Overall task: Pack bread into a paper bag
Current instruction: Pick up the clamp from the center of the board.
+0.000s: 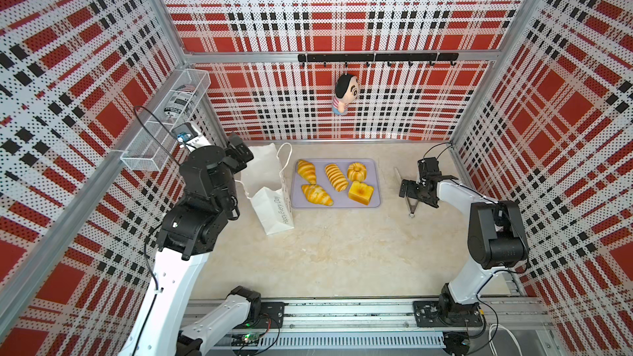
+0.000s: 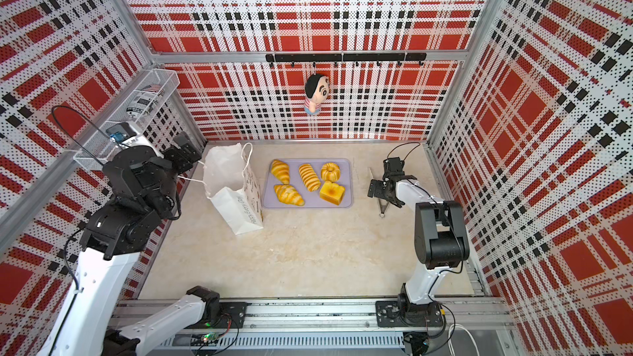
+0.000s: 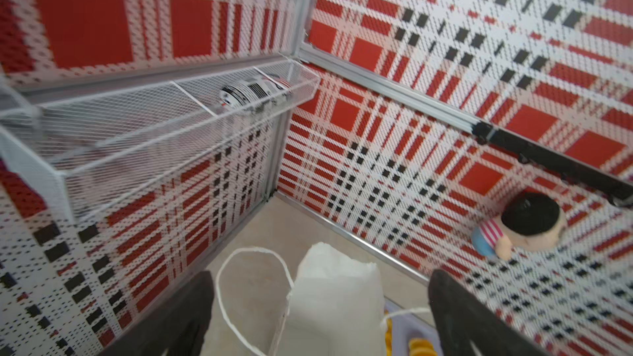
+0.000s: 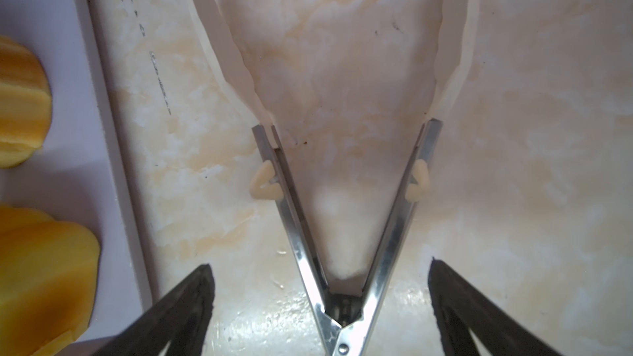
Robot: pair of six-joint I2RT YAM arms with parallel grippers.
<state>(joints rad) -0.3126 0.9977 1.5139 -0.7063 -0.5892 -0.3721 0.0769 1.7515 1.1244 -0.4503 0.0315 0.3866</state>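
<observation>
free: table (image 1: 335, 261) front half | obstacles: paper bag (image 1: 270, 207) beside tray (image 1: 342, 203), tongs (image 4: 300, 234)

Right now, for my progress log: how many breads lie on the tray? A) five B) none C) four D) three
A: two croissants, a roll, a ring bun and a toast all lie on the tray.

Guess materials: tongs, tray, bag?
Tongs: polished metal arms, likely steel, mirror glints; whitish scalloped tips, perhaps plastic or silicone. Tray: matte lavender, probably plastic, smooth rounded rim. Bag: white paper, matte, creased, cord handles.
</observation>
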